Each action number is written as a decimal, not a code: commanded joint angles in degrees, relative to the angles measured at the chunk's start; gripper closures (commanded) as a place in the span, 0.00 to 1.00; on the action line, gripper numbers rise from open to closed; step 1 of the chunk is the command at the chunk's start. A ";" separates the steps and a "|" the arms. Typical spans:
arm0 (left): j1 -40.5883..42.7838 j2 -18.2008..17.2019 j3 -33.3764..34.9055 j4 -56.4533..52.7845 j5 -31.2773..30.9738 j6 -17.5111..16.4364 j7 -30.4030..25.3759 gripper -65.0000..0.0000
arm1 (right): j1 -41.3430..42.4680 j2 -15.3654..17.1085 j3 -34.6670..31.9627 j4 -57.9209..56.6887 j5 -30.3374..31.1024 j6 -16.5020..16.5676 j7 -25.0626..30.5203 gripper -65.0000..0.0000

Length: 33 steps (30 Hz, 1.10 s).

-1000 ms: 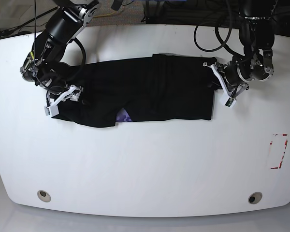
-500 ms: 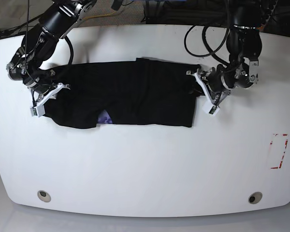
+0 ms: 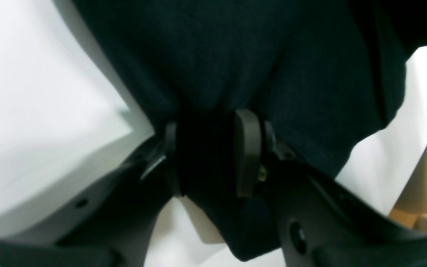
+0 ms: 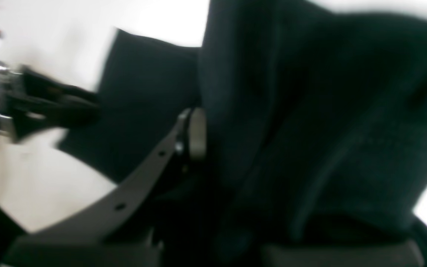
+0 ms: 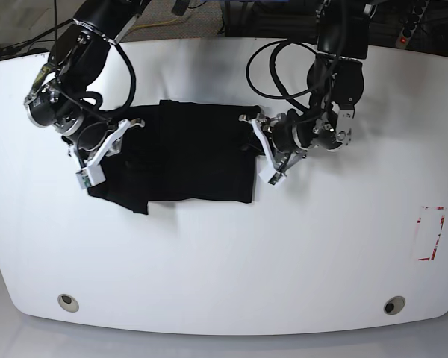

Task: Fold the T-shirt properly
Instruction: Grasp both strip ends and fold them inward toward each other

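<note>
1. Base view shows the T-shirt (image 5: 198,153) lying on the white table (image 5: 224,253) as a compact dark block, narrower than a spread shirt would be, with both my arms at its two ends.
2. I judge the fold as partly done: the shirt reads as a rough rectangle, but its lower edge is stepped, with one corner hanging lower on the side of my right arm, and the outline is not square.
3. What is left, as I judge it, is to lay the held ends down flat, even the edges, and perhaps make one more fold to a neat packet.
4. My left jaws (image 3: 206,155) stand partly open, with a bunched thickness of black cloth filling the gap between the two pads; the cloth runs up and away from them and a tail of it hangs below. I have hold of the shirt here.
5. My right jaws (image 4: 213,148) are closed down. One pad (image 4: 197,133) shows pressed against the fabric, and the cloth covers the other side, so I cannot see the second pad. The blur is strong, yet the fabric drapes straight off the jaws, so I take it as gripped.
6. Neither wrist view shows the print.
</note>
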 commanded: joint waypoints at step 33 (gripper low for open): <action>0.28 3.06 1.25 0.35 3.86 0.24 -5.05 0.71 | -0.76 -1.45 -25.56 2.77 -17.38 0.32 9.95 0.16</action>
